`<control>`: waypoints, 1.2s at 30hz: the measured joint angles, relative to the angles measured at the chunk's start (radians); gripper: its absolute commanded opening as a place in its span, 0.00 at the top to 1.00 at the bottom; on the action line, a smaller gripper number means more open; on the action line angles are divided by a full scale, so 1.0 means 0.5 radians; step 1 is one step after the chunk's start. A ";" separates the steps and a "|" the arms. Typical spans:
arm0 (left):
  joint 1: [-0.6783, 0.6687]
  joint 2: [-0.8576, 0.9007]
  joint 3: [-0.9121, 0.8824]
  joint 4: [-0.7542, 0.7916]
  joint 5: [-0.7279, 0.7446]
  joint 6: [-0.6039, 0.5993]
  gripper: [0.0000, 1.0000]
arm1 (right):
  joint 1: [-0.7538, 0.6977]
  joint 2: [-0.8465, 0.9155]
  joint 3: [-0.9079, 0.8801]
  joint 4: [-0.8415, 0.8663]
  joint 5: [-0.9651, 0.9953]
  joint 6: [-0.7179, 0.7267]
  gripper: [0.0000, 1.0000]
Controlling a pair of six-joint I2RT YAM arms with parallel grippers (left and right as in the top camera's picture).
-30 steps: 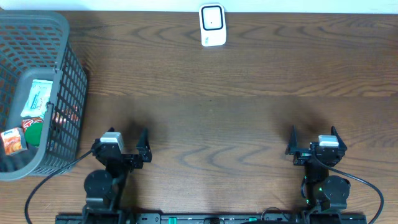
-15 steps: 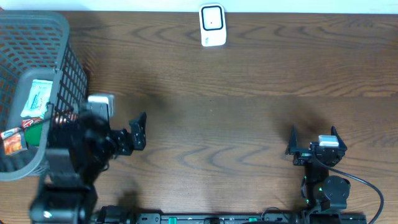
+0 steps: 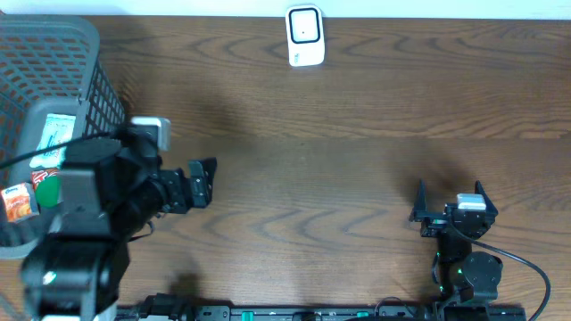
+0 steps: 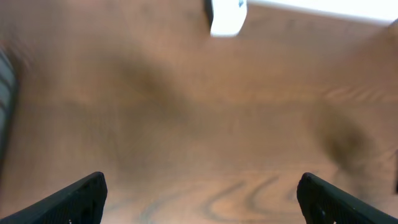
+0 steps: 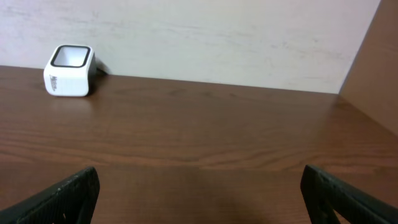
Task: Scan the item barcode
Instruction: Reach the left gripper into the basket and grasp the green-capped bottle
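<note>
Seen from overhead, the scanner (image 3: 304,36) stands upright at 12 o'clock on the far edge of the worktop (image 3: 357,152). Its window faces up, so a barcode can be held over it. The items lie in the basket (image 3: 98,98) at 9 o'clock: a white packet (image 3: 55,135), a red-and-green pack (image 3: 40,181) and a small orange pack (image 3: 16,201). None of them is out on the worktop, and which one is meant cannot be told.

The left arm (image 3: 85,214) is lifted high beside the basket, near 8 o'clock, probably because it sits closest to the goods. Its left tool (image 3: 202,181) points toward 1 o'clock over bare wood, with the fingers spread wide and pinching nothing. The left wrist view agrees: both fingertips (image 4: 84,198) are far apart at the bottom corners, with the blurred scanner (image 4: 227,15) at 12 o'clock.

The right tool (image 3: 449,201) sits low at 4 o'clock, also spread and empty. It faces the scanner (image 5: 69,70), which lies at 10 o'clock in its own view. It is likely parked out of the way, or waiting to take a handover.

The pick has not begun, so the left tool must first reach into the basket.
</note>
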 measured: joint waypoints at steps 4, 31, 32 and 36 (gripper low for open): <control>0.000 0.006 0.375 -0.014 -0.026 -0.029 0.02 | 0.000 0.000 0.000 0.000 0.000 0.001 0.01; 0.684 0.710 1.305 -0.492 -1.582 -0.708 0.02 | 0.000 0.000 0.000 0.000 0.000 0.000 0.01; 0.741 0.732 1.305 -0.522 -1.566 -0.726 0.02 | 0.000 0.000 0.000 0.000 0.000 0.000 0.01; 0.989 0.832 1.305 -0.623 -1.437 -0.771 0.02 | 0.000 0.000 0.000 0.000 0.000 0.000 0.01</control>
